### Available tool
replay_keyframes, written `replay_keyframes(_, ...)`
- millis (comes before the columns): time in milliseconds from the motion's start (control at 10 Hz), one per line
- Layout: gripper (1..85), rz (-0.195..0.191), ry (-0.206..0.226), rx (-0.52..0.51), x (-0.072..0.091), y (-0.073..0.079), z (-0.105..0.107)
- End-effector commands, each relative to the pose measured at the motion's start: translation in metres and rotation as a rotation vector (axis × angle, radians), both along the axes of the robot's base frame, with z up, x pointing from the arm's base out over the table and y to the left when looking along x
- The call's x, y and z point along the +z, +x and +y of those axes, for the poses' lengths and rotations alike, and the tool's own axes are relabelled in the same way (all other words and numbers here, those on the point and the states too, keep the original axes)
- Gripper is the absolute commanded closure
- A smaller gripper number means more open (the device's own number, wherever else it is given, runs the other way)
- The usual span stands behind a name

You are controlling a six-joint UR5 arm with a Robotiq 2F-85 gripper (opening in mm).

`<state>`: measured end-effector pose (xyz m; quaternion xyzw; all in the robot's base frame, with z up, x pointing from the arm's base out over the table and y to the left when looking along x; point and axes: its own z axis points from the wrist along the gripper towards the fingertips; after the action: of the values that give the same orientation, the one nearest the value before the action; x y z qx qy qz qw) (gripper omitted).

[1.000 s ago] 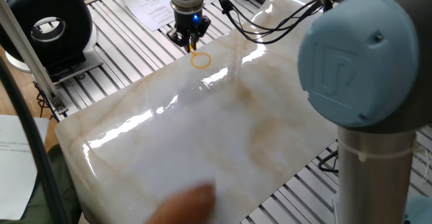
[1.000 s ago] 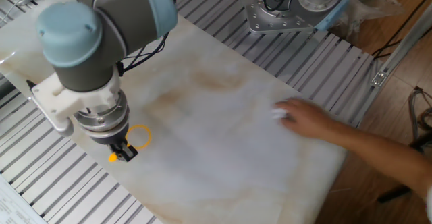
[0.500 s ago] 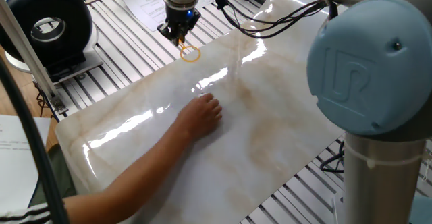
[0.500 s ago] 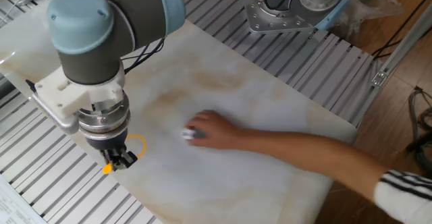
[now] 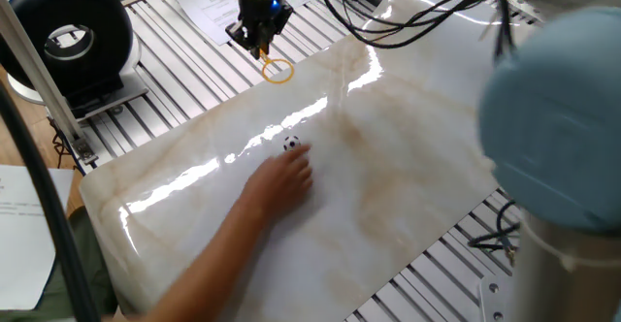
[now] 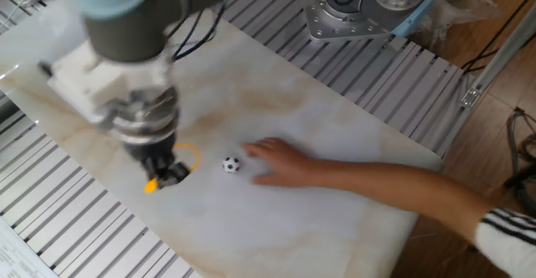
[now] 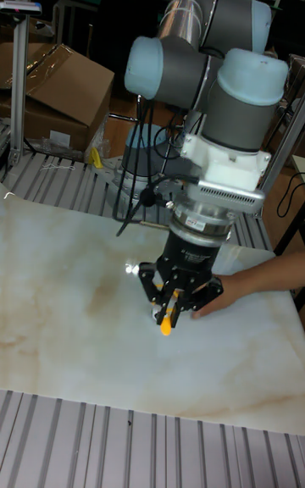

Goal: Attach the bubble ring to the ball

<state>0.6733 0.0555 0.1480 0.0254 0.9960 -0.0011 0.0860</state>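
The bubble ring (image 5: 277,70) is a thin yellow-orange hoop, and my gripper (image 5: 260,46) is shut on its short handle near the far edge of the marble slab (image 5: 408,157). In the other fixed view the bubble ring (image 6: 188,156) shows over the slab, to the right of my gripper (image 6: 167,176). The ball (image 6: 230,165), tiny and black-and-white, lies on the slab a short way to the right of the hoop. The ball (image 5: 291,144) sits free at a person's fingertips. In the tall fixed view my gripper (image 7: 169,312) pinches the orange handle, and the ball is partly hidden.
A person's hand (image 6: 280,161) and forearm reach across the slab from the right, just behind the ball. A large black round device (image 5: 68,36) stands at the far left, papers (image 5: 213,7) lie on the slatted table, and cables (image 5: 408,26) trail over the slab's far corner.
The hand has let go of the ball, which now lies bare on the slab, and has drawn back slightly. My gripper with the ring has shifted a little toward the ball.
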Motion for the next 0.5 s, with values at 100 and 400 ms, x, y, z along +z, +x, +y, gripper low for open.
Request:
replay_keyframes(100,84.3,-0.066,0.047,-0.035,-0.022,-0.014,0.034)
replay_keyframes(400,84.3,-0.09,0.043,-0.035,-0.065,-0.017,0.028)
